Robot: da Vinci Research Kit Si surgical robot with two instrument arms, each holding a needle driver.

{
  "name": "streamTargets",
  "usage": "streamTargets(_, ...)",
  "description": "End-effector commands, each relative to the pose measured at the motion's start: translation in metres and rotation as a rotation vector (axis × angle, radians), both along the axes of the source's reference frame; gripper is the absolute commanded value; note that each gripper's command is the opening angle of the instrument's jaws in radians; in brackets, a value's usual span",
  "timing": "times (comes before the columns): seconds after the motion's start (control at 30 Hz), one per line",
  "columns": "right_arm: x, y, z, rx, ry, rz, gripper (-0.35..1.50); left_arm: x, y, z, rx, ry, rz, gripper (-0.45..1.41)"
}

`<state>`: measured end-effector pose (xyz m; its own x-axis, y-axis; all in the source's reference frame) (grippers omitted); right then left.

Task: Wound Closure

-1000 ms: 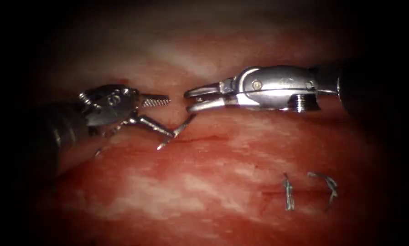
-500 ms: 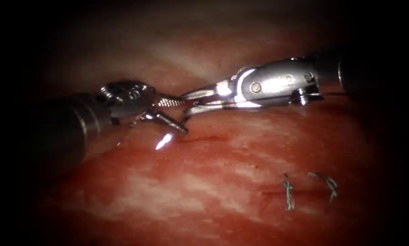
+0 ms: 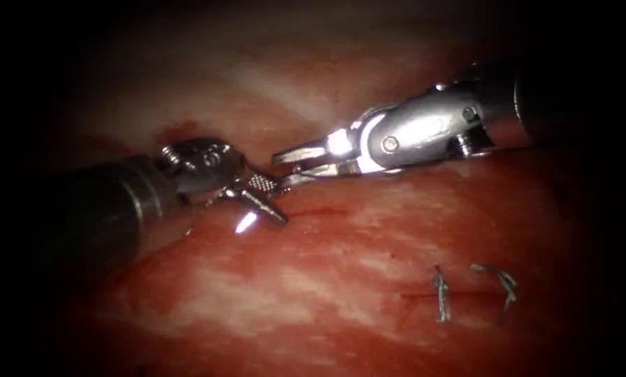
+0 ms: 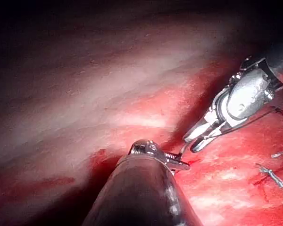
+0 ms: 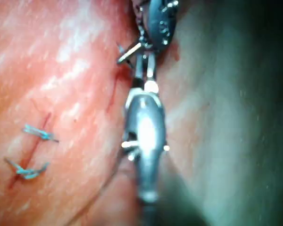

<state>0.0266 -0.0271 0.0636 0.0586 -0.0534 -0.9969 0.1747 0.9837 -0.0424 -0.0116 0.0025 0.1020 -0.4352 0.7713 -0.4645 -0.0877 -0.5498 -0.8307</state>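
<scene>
The curved needle (image 3: 246, 223) is held above the tissue (image 3: 326, 279), just left of the cut's (image 3: 319, 209) left end, with its bright tip pointing down-left. My right tool (image 3: 281, 169) reaches in from the right and its jaws grip the needle near its rear end. My left tool (image 3: 274, 199) comes from the left with its jaws open, and the needle's shaft runs between them. In the left wrist view the right tool (image 4: 194, 141) meets the left tool (image 4: 179, 165). Dark thread (image 4: 254, 117) trails back along the right tool. The needle (image 5: 127, 52) also shows in the right wrist view.
Two finished stitches with cut thread ends (image 3: 442, 297) (image 3: 501, 283) sit on the closed stretch of the cut at lower right. Red fluid wets the tissue around the cut. Thread (image 5: 104, 188) hangs under the right tool's shaft.
The left tool moved right and down onto the needle, and its jaws narrowed around the shaft. The right tool's shaft tilted upward while its tip and the needle stayed nearly in place.
</scene>
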Motion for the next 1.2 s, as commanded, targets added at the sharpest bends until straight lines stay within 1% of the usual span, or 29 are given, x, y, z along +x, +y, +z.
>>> streamTargets(0.03, 0.0007, -0.0003, 0.0006, 0.002, 0.003, 0.0, -0.35, -0.0008, 0.0002, 0.001, 0.003, -0.003, 0.0, -0.32)
streamTargets(0.1, 0.0008, -0.0004, 0.0004, 0.003, 0.003, -0.005, -0.35, -0.0013, 0.0004, 0.0012, 0.023, -0.008, 0.001, -0.45)
streamTargets(0.23, 0.0006, -0.0004, 0.0, 0.007, 0.002, 0.006, -0.35, -0.0013, 0.0006, 0.0012, 0.053, -0.02, 0.012, -0.45)
streamTargets(0.27, 0.0006, -0.0004, -0.0001, 0.018, -0.002, 0.016, -0.35, -0.0012, 0.0006, 0.0012, 0.056, -0.024, -0.006, -0.45)
streamTargets(0.3, 0.0006, -0.0004, -0.0001, 0.034, -0.007, 0.019, -0.1, -0.0012, 0.0006, 0.0012, 0.054, -0.027, -0.011, -0.45)
streamTargets(0.33, 0.0005, -0.0005, -0.0001, 0.073, -0.017, 0.024, 0.07, -0.001, 0.0006, 0.0012, 0.051, -0.03, -0.02, -0.45)
streamTargets(0.37, 0.0005, -0.0005, -0.0005, 0.157, -0.025, 0.046, 0.32, -0.0007, 0.0007, 0.001, 0.039, -0.035, -0.055, -0.45)
streamTargets(0.5, 0.0002, -0.0004, -0.001, 0.194, -0.035, 0.096, 0.36, -0.0005, 0.001, 0.0006, 0.022, -0.044, -0.127, -0.45)
streamTargets(0.53, 0.0, -0.0004, -0.001, 0.207, -0.049, 0.106, 0.49, -0.0005, 0.0011, 0.0004, 0.02, -0.051, -0.152, -0.45)
streamTargets(0.57, -0.0001, -0.0005, -0.0009, 0.218, -0.053, 0.108, 0.52, -0.0005, 0.0011, 0.0003, 0.017, -0.051, -0.167, -0.45)
streamTargets(0.63, -0.0003, -0.0005, -0.0007, 0.228, -0.058, 0.11, 0.52, -0.0006, 0.0011, 0.0001, 0.016, -0.059, -0.188, -0.45)
streamTargets(0.7, -0.0004, -0.0006, -0.0006, 0.224, -0.084, 0.13, 0.52, -0.0006, 0.001, -0.0001, 0.013, -0.061, -0.205, -0.45)
streamTargets(0.73, -0.0006, -0.0006, -0.0004, 0.224, -0.103, 0.188, 0.76, -0.0007, 0.0009, -0.0004, 0.0, -0.07, -0.227, -0.45)
streamTargets(0.77, -0.0006, -0.0003, -0.0003, 0.236, -0.103, 0.245, 1.0, -0.0008, 0.0009, -0.0005, -0.008, -0.072, -0.24, -0.45)
streamTargets(0.8, -0.0006, -0.0001, -0.0003, 0.241, -0.096, 0.289, 1.15, -0.0009, 0.0009, -0.0006, -0.015, -0.079, -0.253, -0.45)
streamTargets(0.83, -0.0006, 0.0001, -0.0003, 0.246, -0.087, 0.335, 1.23, -0.0009, 0.0008, -0.0008, -0.017, -0.087, -0.273, -0.45)
streamTargets(0.9, -0.0007, 0.0005, -0.0003, 0.251, -0.082, 0.403, 1.25, -0.0011, 0.0006, -0.001, -0.033, -0.087, -0.297, -0.45)
streamTargets(0.93, -0.0007, 0.0005, -0.0002, 0.25, -0.1, 0.433, 1.18, -0.0012, 0.0005, -0.0012, -0.04, -0.095, -0.324, -0.45)
streamTargets(1.03, -0.0008, 0.0005, -0.0002, 0.254, -0.121, 0.473, 1.15, -0.0013, 0.0004, -0.0015, -0.044, -0.102, -0.37, -0.45)
streamTargets(1.2, -0.0009, 0.0006, -0.0001, 0.275, -0.113, 0.543, 1.11, -0.0012, 0.0005, -0.0016, -0.059, -0.101, -0.439, -0.45)
